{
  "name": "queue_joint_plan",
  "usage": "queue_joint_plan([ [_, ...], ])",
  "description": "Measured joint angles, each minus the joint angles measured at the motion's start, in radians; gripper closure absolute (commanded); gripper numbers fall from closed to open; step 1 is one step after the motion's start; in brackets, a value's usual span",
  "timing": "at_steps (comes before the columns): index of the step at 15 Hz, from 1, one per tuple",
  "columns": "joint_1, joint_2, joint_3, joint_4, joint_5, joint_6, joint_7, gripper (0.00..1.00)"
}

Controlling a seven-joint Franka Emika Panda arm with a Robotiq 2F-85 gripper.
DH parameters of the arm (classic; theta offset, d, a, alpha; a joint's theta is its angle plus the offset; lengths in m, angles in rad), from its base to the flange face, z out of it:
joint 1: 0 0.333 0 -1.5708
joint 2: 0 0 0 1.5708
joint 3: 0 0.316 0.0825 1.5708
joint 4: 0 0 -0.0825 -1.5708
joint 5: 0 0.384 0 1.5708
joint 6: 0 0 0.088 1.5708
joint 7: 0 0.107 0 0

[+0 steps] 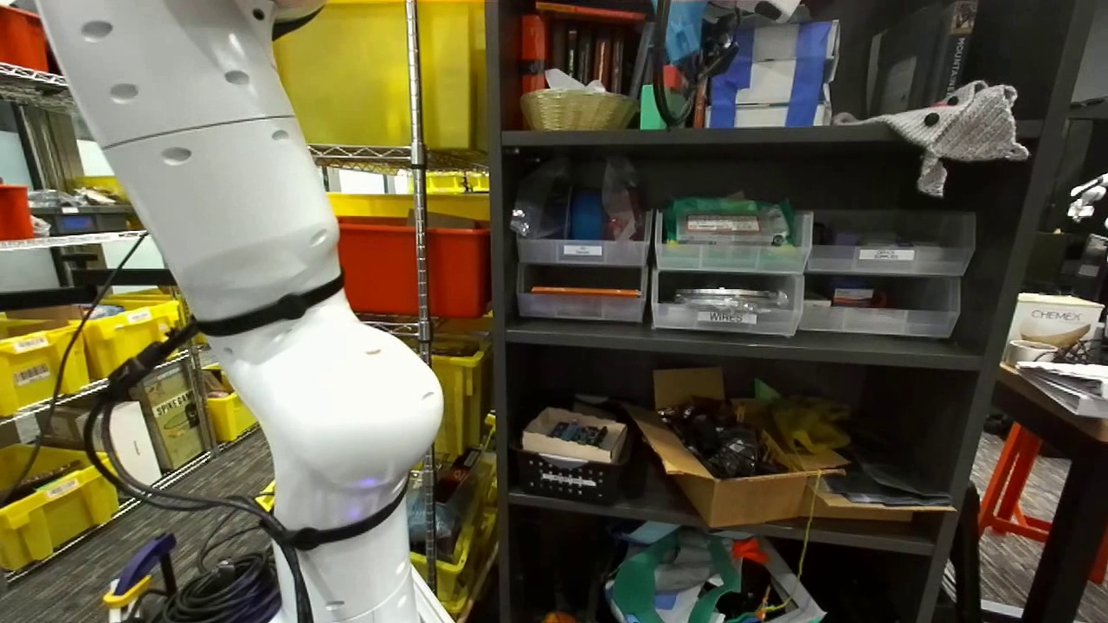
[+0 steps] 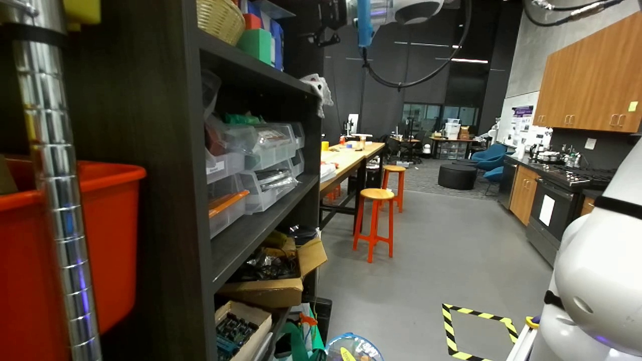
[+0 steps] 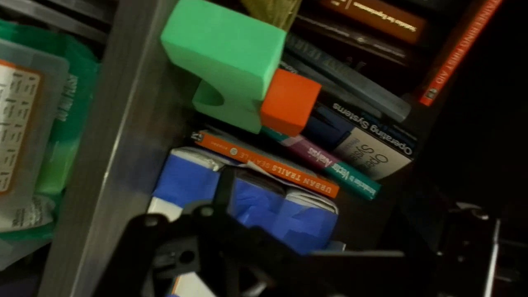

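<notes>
Dark shelf (image 3: 140, 119); blue-white bundle (image 3: 284, 214) partly behind gripper (image 2: 323, 39), jaws spread.

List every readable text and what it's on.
"Operating Systems": dark book
"URBAN TRAILS SEATTLE": orange book
"Introduction to Vector Analysis": teal book
"Statistics for Experimenters": brown book
"...TAINEERING FIRST AID": red book
"DO NOT FLUSH": green packet
"MOUNTAIN...": black book
"WIRES": lower bin
"OFFICE SUPPLIES": upper bin
"CHEMEX": pale box
"SPIKE GAM...": tan box
Other texts: too small or blurred.

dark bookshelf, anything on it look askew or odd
Yes: the grey knitted toy droops over the black upper shelf's edge, and the open brown cardboard box sits skewed, jutting past its black shelf.
</notes>
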Motion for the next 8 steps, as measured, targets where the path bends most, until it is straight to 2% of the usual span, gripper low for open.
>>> queue_joint_plan([
  [4, -0.015, 0.053, 0.008, 0.094, 0.13, -0.05, 0.102, 0.0],
  [8, -0.038, 0.08, 0.028, 0.114, 0.134, -0.069, 0.129, 0.0],
])
